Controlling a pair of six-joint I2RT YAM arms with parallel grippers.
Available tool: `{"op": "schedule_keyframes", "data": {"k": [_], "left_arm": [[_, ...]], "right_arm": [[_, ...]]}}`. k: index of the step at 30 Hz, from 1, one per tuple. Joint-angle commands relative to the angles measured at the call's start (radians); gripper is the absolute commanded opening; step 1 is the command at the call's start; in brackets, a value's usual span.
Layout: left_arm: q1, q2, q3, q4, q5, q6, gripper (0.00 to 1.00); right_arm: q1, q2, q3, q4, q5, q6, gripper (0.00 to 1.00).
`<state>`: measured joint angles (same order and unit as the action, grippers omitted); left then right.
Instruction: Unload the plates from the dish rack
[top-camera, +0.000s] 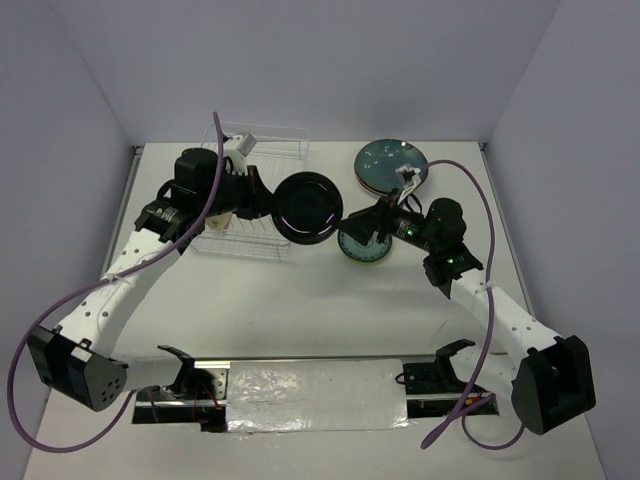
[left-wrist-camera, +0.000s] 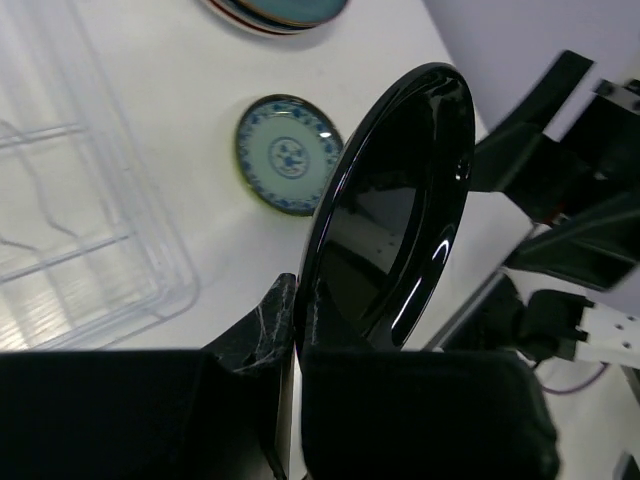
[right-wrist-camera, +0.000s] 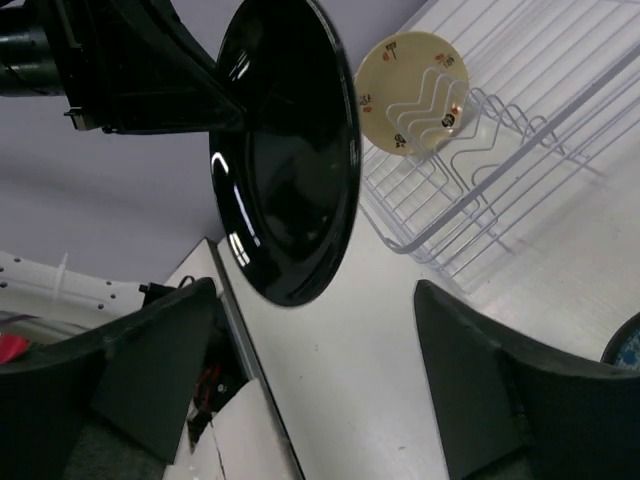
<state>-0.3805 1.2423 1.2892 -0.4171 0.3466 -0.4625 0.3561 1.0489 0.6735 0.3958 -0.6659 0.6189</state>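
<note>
My left gripper (left-wrist-camera: 297, 300) is shut on the rim of a dark glossy plate (left-wrist-camera: 400, 210), holding it on edge in the air (top-camera: 307, 207) just right of the dish rack (top-camera: 250, 235). My right gripper (right-wrist-camera: 315, 370) is open and empty, with the dark plate (right-wrist-camera: 285, 160) close ahead of its fingers. It points left at the plate (top-camera: 358, 226). A small tan plate (right-wrist-camera: 412, 90) stands in the rack's tines (right-wrist-camera: 500, 150). A small blue patterned plate (left-wrist-camera: 288, 153) lies flat on the table under the right wrist.
A stack of plates with a teal one on top (top-camera: 390, 165) lies at the back right of the table. The white wire rack is below the left gripper. The side walls close in the table.
</note>
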Motion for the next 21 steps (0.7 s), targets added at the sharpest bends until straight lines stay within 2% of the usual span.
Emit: {"op": "schedule_keyframes", "data": {"k": [1,2,5,7,8,9,10,11,12,13,14,16,17,18,19,20,21], "left_arm": [[-0.003,-0.052,-0.014,0.188,0.198,-0.067,0.0],[-0.004,-0.053,-0.031,0.198,0.206,-0.064,0.0],[-0.006,-0.06,-0.062,0.196,0.209,-0.056,0.0],[-0.006,-0.055,-0.076,0.212,0.219,-0.056,0.0],[-0.005,-0.05,-0.08,0.212,0.221,-0.056,0.04],[-0.005,-0.046,-0.08,0.207,0.219,-0.053,0.12],[-0.005,-0.037,-0.08,0.201,0.215,-0.05,0.19],[-0.006,-0.03,-0.074,0.19,0.201,-0.047,0.4],[-0.005,-0.02,-0.071,0.17,0.187,-0.042,0.51],[-0.006,-0.017,-0.068,0.158,0.169,-0.039,0.7],[-0.005,-0.012,-0.058,0.141,0.11,-0.036,0.71],[-0.005,-0.004,-0.036,0.086,0.048,-0.019,0.76],[-0.005,-0.001,-0.028,0.066,-0.027,-0.016,0.82],[-0.005,0.0,-0.021,0.045,-0.078,-0.015,0.99],[-0.006,-0.001,0.004,-0.018,-0.142,-0.016,1.0],[-0.006,-0.003,0.015,-0.05,-0.287,-0.018,1.0],[-0.006,-0.009,0.025,-0.077,-0.341,-0.018,1.0]], "right_arm": [[0.007,0.016,-0.011,0.138,-0.014,0.042,0.8],[0.007,0.019,-0.011,0.129,-0.003,0.041,0.69],[0.007,0.034,-0.005,0.11,0.025,0.036,0.62],[0.007,0.046,-0.003,0.113,0.028,0.038,0.49],[0.007,0.049,-0.002,0.117,0.026,0.042,0.28],[0.007,0.049,-0.002,0.12,0.031,0.047,0.13],[0.006,0.046,-0.002,0.106,0.04,0.048,0.08],[0.006,0.043,-0.002,0.1,0.058,0.047,0.07],[0.004,0.04,-0.002,0.094,0.066,0.048,0.06],[0.003,0.037,-0.002,0.074,0.08,0.048,0.06],[0.001,0.037,0.0,0.06,0.113,0.057,0.0],[-0.017,0.055,0.003,0.012,0.138,0.088,0.0],[-0.028,0.065,0.003,-0.001,0.147,0.1,0.0],[-0.038,0.075,0.003,-0.02,0.175,0.116,0.0],[-0.064,0.085,0.003,-0.081,0.202,0.143,0.0],[-0.075,0.103,0.005,-0.118,0.234,0.154,0.0],[-0.088,0.112,0.005,-0.185,0.293,0.162,0.0]]}}
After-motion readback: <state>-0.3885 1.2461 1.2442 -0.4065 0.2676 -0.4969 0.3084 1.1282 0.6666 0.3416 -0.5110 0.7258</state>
